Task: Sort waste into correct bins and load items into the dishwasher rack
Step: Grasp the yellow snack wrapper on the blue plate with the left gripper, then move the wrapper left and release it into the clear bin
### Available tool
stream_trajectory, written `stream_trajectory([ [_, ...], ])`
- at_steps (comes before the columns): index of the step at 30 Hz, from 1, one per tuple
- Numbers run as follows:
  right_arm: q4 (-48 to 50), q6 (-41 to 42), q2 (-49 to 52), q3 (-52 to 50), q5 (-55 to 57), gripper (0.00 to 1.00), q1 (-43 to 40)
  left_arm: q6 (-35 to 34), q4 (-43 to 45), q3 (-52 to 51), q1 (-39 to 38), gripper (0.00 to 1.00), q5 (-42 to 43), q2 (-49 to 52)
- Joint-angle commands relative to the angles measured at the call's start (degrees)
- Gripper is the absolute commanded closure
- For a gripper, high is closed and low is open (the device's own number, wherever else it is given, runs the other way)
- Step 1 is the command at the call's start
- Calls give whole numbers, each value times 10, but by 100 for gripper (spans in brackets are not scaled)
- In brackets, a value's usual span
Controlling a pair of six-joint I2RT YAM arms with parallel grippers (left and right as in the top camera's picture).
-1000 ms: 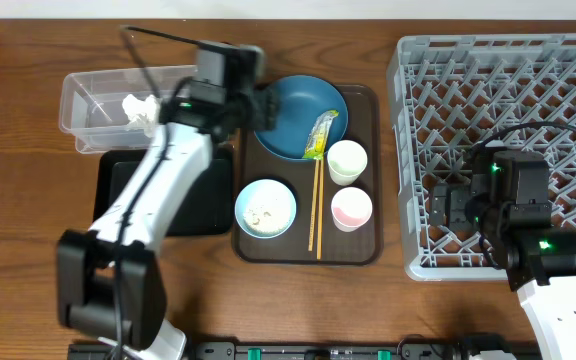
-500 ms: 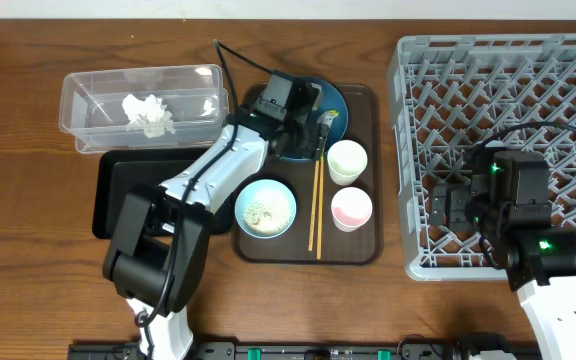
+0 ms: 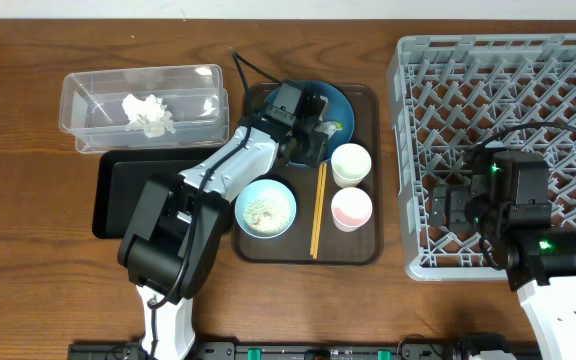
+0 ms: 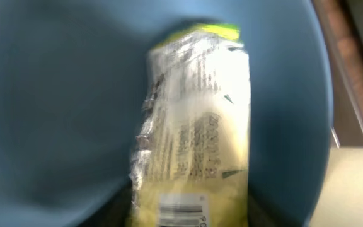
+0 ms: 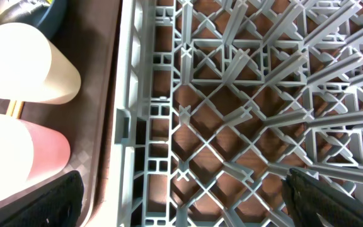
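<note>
Looking through my left wrist camera, I see the snack wrapper lying on the blue plate, very close and blurry. My left gripper hangs right over it, and I cannot tell if it is grabbing. My right gripper is spread wide, holding nothing, over the edge of the grey rack. The tissue sits in the clear tub.

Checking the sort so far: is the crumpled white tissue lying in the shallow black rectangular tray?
No, the crumpled white tissue lies inside the clear rectangular plastic tub, not in the black tray beside it.
</note>
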Motion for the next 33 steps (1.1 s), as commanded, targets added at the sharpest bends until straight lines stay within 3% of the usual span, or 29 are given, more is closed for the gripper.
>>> stream_trajectory([
  [1, -1, 5, -3, 13, -2, 1, 2, 4, 3, 9, 0, 72, 0, 1],
  [7, -2, 5, -3, 13, -2, 1, 3, 5, 2, 9, 2, 94, -6, -5],
  [17, -1, 5, -3, 13, -2, 1, 2, 4, -36, 9, 55, 94, -56, -106],
  [25, -1, 5, -3, 13, -2, 1, 3, 5, -78, 9, 168, 94, -85, -212],
  [33, -1, 5, -3, 13, -2, 1, 3, 4, -108, -1, 276, 94, -84, -208],
])
